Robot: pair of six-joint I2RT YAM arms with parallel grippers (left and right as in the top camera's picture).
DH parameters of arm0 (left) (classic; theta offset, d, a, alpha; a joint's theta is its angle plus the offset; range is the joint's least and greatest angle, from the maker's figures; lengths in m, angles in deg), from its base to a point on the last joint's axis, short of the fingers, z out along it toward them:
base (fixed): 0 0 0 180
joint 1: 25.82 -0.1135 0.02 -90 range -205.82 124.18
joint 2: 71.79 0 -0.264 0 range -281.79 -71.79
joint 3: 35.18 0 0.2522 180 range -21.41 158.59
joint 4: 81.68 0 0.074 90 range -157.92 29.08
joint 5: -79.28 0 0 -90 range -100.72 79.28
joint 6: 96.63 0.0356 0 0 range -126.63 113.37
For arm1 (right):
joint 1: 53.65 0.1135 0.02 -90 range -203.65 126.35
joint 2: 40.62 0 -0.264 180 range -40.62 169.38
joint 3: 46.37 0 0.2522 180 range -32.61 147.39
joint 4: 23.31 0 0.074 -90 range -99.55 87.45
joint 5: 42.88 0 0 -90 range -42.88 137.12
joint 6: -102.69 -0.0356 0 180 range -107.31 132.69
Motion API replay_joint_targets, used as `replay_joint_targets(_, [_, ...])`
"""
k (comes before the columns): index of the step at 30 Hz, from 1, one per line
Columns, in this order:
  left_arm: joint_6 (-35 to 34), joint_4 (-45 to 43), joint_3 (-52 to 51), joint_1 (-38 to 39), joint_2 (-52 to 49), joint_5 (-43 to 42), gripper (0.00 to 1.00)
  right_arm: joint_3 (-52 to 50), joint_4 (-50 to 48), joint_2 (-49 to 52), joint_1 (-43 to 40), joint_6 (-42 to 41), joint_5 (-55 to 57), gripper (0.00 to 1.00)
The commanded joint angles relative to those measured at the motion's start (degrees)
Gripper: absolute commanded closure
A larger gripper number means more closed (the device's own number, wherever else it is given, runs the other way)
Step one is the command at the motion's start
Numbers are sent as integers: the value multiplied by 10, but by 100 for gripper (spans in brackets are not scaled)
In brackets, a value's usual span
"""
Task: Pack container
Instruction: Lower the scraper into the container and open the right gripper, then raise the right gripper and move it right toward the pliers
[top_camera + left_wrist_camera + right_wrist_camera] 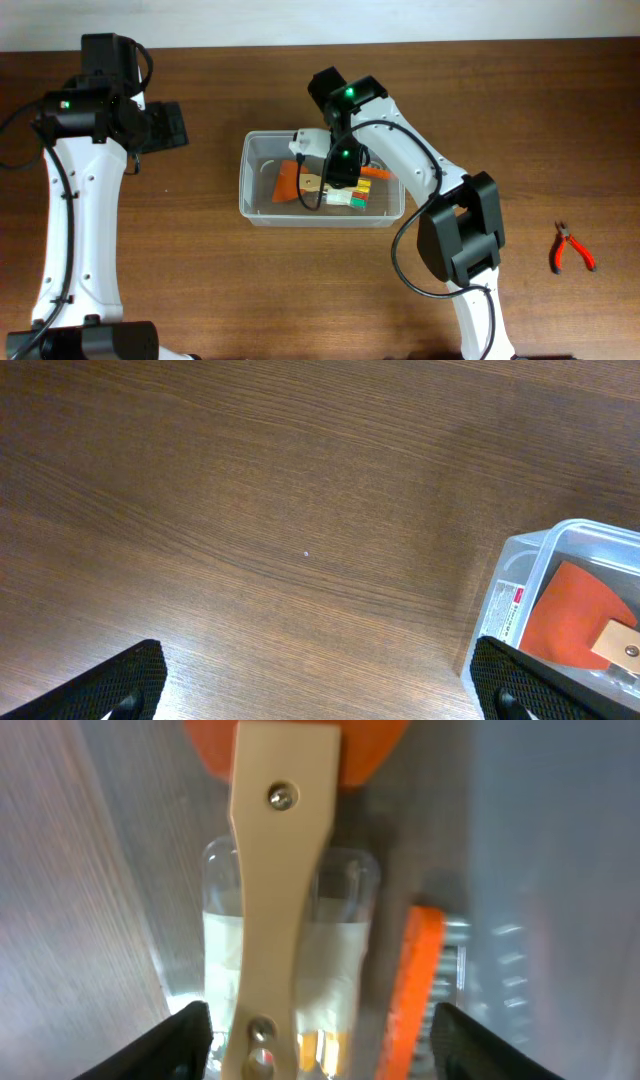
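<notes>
While the brown wooden desk point(200, 300) is carrying everything, the clear, translucent plastic rectangular container point(246, 190) is sitting near its middle. The right end effector point(325, 1030) is reaching down into it, fingers spread wide and gripping nothing. The left end effector point(335, 680) is hanging over bare wood beside the container, even wider open and empty. Inside, the orange-bladed scraper with a beige handle point(280, 870) is lying across a small clear plastic case of coloured bits point(340, 950), its handle running between the right fingers without touching them. The drop seems to be finishing, so the arm should be rising straight up, fingers kept wide, clearing handle and rim. The red-handled pliers point(572, 250) are waiting well apart on the desk, not yet packed.
</notes>
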Motion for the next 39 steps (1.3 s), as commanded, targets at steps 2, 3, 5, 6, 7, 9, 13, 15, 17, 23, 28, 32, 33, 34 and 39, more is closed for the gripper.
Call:
replay_joint_targets(2, [3,-1,8,-2,5,6,1,107,47,-28,2,-50,48,12])
replay_joint_targets(3, [3,-1,9,-2,5,6,1,139,67,-30,1,-62,73,1])
replay_joint_targets(5, [3,-1,9,-2,5,6,1,205,111,-31,0,-91,135,1])
replay_joint_targets(6, [3,-1,9,-2,5,6,1,241,135,-31,-2,-108,166,1])
replay_joint_targets(7, [3,-1,9,-2,5,6,1,271,156,-31,-5,-121,191,1])
replay_joint_targets(9, [3,-1,9,-2,5,6,1,331,196,-37,-20,-152,218,1])
replay_joint_targets(13, [3,-1,8,-2,5,6,1,380,230,-76,-74,-236,235,1])
replay_joint_targets(15, [3,-1,8,-2,5,6,1,378,230,-108,-114,-286,255,1])
replay_joint_targets(17, [3,-1,9,-2,5,6,1,378,230,-139,-162,-339,261,1])
replay_joint_targets(23, [3,-1,8,-2,5,6,1,336,230,-250,-327,-450,126,1])
replay_joint_targets(28, [3,-1,9,-2,5,6,1,162,230,-378,-480,-466,107,1])
replay_joint_targets(32, [3,-1,9,-2,5,6,1,12,230,-432,-585,-470,103,1])
replay_joint_targets(33, [3,-1,8,-2,5,6,1,-21,228,-436,-605,-469,103,1])
replay_joint_targets(34, [3,-1,9,-2,5,6,1,-53,223,-436,-626,-469,92,1])
replay_joint_targets(39, [3,-1,9,-2,5,6,1,-181,148,-421,-687,-469,30,1])
